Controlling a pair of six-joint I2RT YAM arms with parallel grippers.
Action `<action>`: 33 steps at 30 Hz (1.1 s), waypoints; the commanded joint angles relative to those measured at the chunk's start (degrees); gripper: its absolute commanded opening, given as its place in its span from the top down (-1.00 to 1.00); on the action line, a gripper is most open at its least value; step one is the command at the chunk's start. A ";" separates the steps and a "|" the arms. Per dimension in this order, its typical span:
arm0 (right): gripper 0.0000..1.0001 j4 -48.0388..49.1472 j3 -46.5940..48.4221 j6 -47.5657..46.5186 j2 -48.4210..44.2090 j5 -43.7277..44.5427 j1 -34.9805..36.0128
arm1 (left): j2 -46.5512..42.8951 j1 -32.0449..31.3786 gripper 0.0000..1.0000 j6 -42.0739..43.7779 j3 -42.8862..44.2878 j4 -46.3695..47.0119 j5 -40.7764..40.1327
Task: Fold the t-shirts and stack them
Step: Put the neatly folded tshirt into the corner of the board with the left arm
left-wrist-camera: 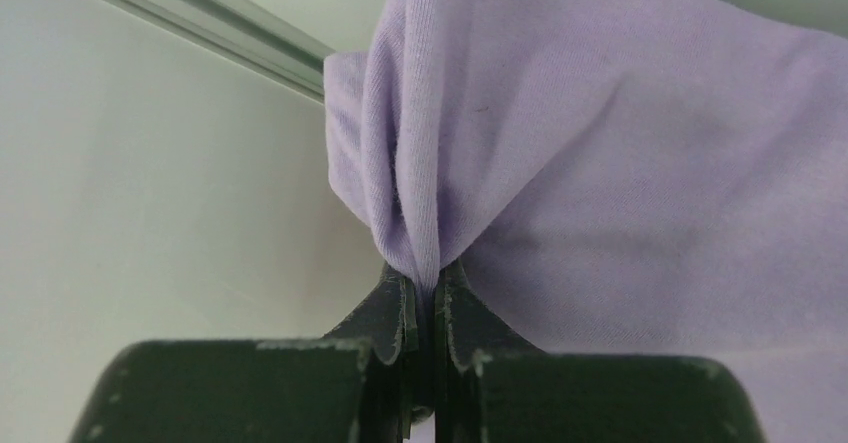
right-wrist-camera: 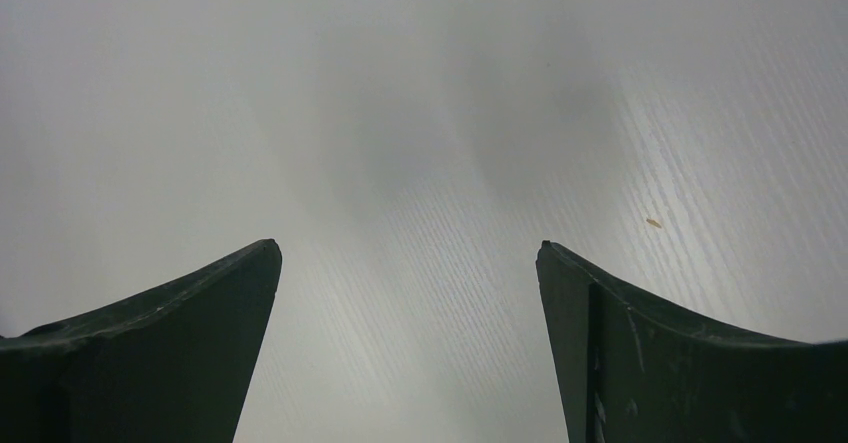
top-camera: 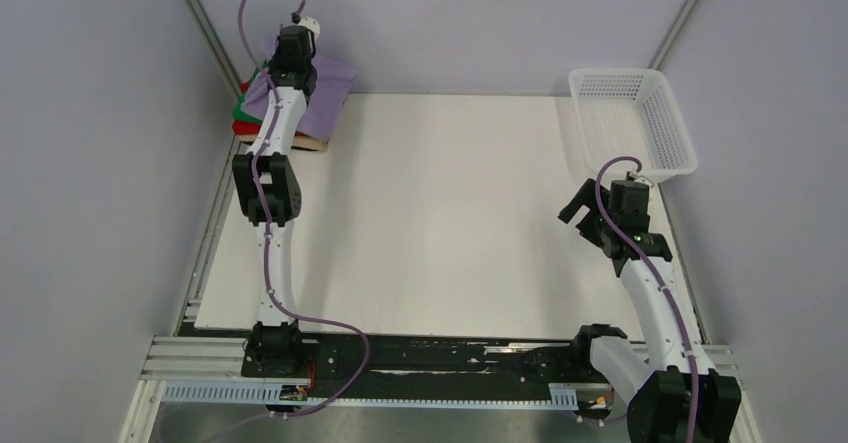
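I see L arm (top-camera: 272,123) & R arm (top-camera: 655,293): white links, black joints, purple cable (top-camera: 243,11) run along each. Fingers (right-wrist-camera: 170,353) matte black, edges scuffed.

**Top view.** Even, diffuse light is supplied from above. The white tabletop (top-camera: 450,213) is rendered bright without glare, and only a faint, soft-edged shadow is cast beside the left arm (top-camera: 272,263). Focus is sharp throughout, and straight edges are hardly bent near the corners.

**Left wrist view.** The lavender shirt (left-wrist-camera: 650,163) is evenly lit. Its weave is resolved near the fold, while the dark jaws in the foreground are slightly blurred.

**Right wrist view.** The tabletop is rendered grey and dim. A broad, soft shadow is seen across the middle and a brighter sheen at the right, where fine grain is resolved. The jaws are underexposed.
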 commanded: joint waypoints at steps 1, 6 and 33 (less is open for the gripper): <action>-1.00 -0.55 2.12 0.78 -0.67 2.47 -0.26 | 1.32 3.83 1.00 -4.13 5.18 6.30 0.10; -1.00 -1.28 3.01 0.61 0.52 3.70 -0.27 | 3.62 5.29 0.97 -4.58 5.77 9.00 0.38; -1.00 0.73 6.81 1.13 -0.23 -0.44 -0.19 | -25.34 3.47 -1.00 -31.14 -20.96 5.39 10.31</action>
